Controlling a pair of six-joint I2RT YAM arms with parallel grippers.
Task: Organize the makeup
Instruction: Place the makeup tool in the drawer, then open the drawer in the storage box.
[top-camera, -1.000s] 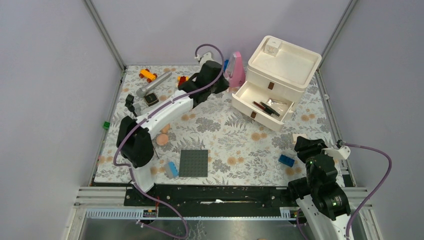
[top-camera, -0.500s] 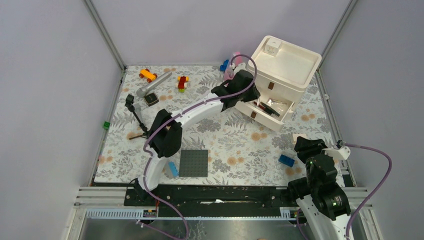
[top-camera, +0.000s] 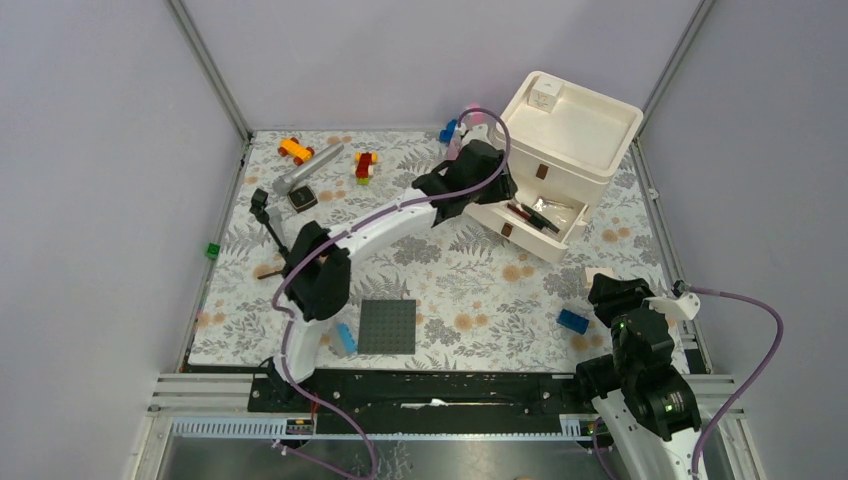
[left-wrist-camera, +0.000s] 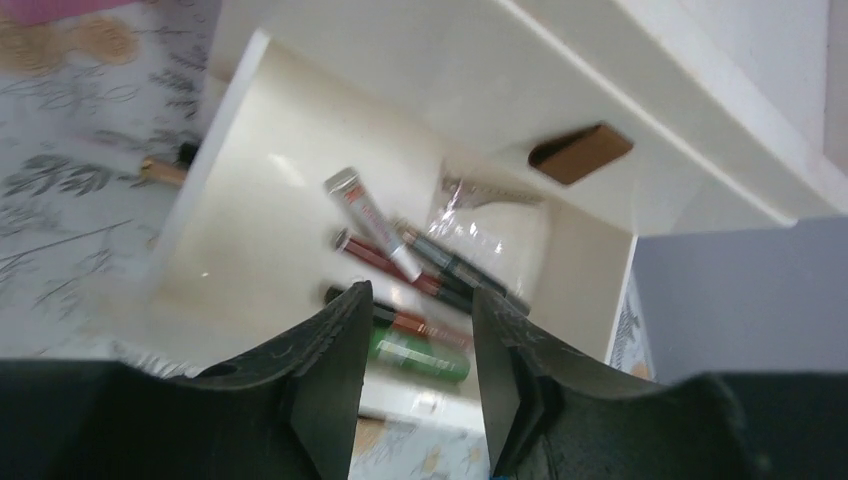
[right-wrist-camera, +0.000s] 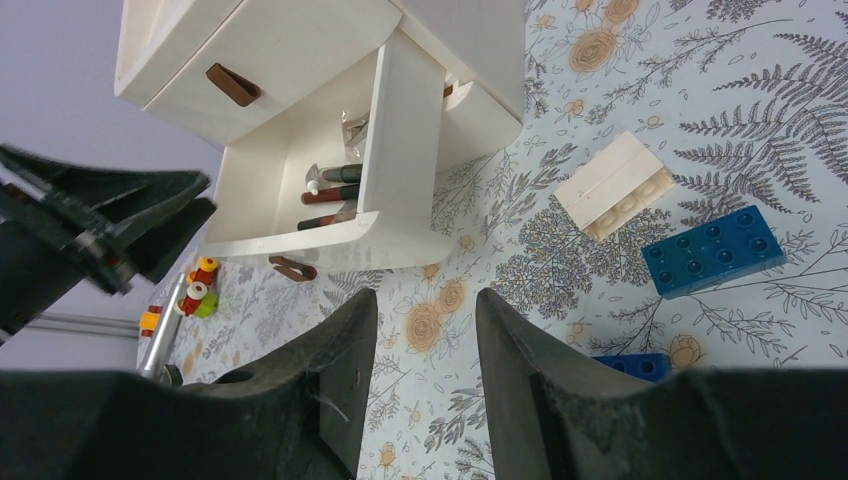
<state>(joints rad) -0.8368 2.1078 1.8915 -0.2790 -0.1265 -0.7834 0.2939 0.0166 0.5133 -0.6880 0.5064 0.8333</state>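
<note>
The white drawer unit (top-camera: 570, 135) stands at the back right with its lower drawer (top-camera: 522, 218) pulled open. In the left wrist view the drawer (left-wrist-camera: 250, 240) holds several makeup sticks: a white-capped tube (left-wrist-camera: 375, 215), red-brown sticks (left-wrist-camera: 385, 262), dark sticks (left-wrist-camera: 455, 268), a green tube (left-wrist-camera: 420, 355) and a clear packet (left-wrist-camera: 480, 205). My left gripper (top-camera: 490, 188) hangs over the drawer's left end, open and empty (left-wrist-camera: 415, 310). My right gripper (top-camera: 615, 295) rests at the near right, open and empty (right-wrist-camera: 425, 310); its view shows the drawer (right-wrist-camera: 400, 160) from the side.
A black mini tripod (top-camera: 268, 225), a grey studded plate (top-camera: 387, 326) and blue bricks (top-camera: 344, 338) (top-camera: 572, 320) lie on the mat. Toy bricks (top-camera: 364, 165) and a grey cylinder (top-camera: 305, 170) sit at the back left. A white brick (right-wrist-camera: 615, 185) lies near my right gripper.
My left arm has swung from the back middle of the table to the right, over the open drawer, and is still moving. The right arm has not moved.
</note>
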